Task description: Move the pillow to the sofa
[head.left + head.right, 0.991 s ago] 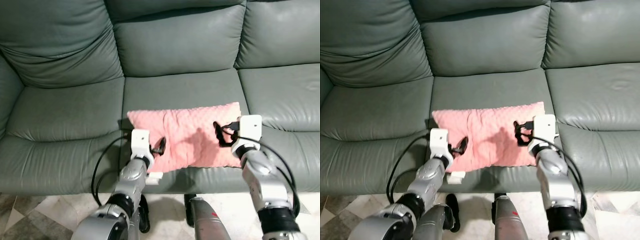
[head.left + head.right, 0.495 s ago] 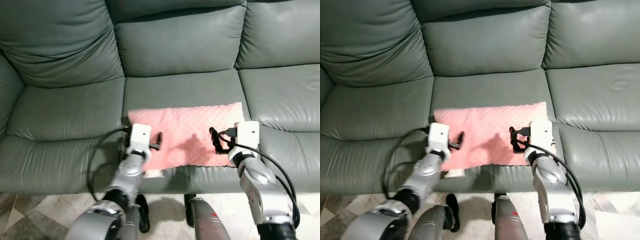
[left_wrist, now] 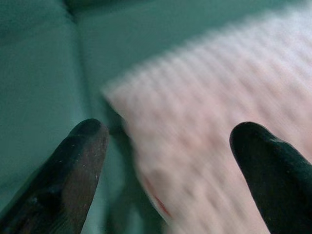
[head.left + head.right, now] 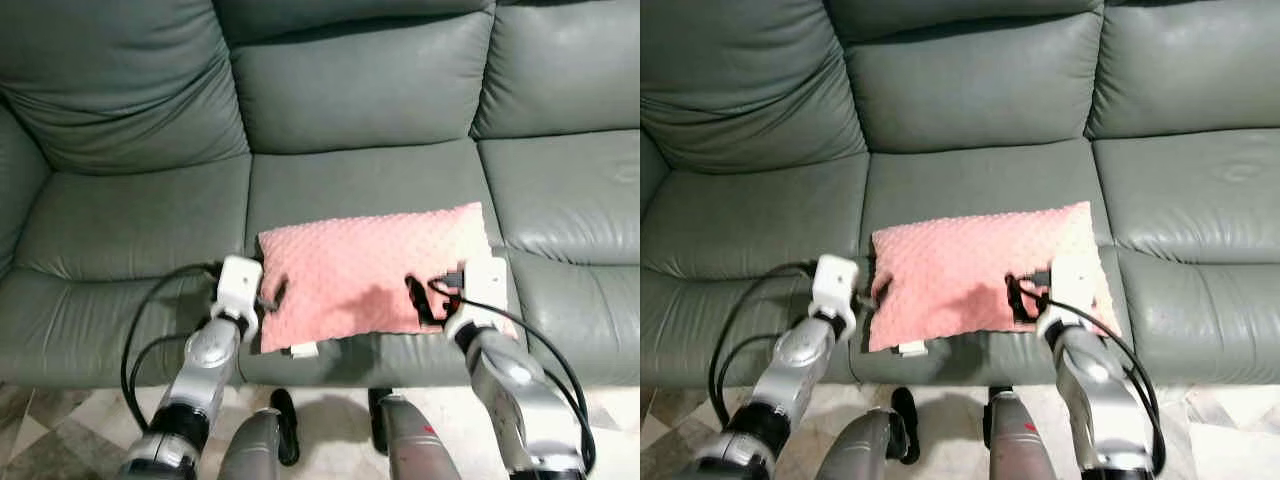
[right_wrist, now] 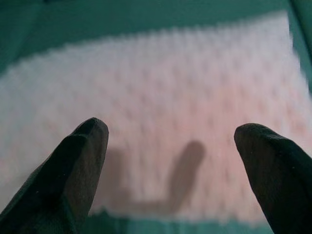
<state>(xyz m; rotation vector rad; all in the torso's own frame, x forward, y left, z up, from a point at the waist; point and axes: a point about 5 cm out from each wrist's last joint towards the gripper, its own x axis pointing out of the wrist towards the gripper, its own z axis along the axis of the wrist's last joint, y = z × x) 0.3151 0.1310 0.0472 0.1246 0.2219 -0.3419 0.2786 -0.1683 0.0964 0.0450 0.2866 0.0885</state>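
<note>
**Pillow set down on the sofa, both grippers let go and drawing back**

Left eye view. I saw the pillow lying flat on the middle seat of the sofa, its near edge at the front lip of the cushion, a small white tag hanging below its near left corner. The left gripper sat at the pillow's left edge, fingers spread and holding nothing. A second before, that gripper had lain over the pillow's near left part; it had since slid off to the side. The right gripper hovered over the near right part, fingers apart, and had come back toward me and lower in the picture.

Right eye view. Same scene; the left gripper stood at the pillow's left edge, and the pillow kept its place on the seat while both arms withdrew.

Left wrist view. Blurred by motion. Between the two black fingers I made out the pillow's corner and green sofa leather, with nothing pinched.

Right wrist view. The fingers stood wide apart above the dimpled pink cover, one finger's shadow falling on it.

I judged the placing done: the pillow rested unsupported on the sofa, and only clearing the arms away remained.
</note>
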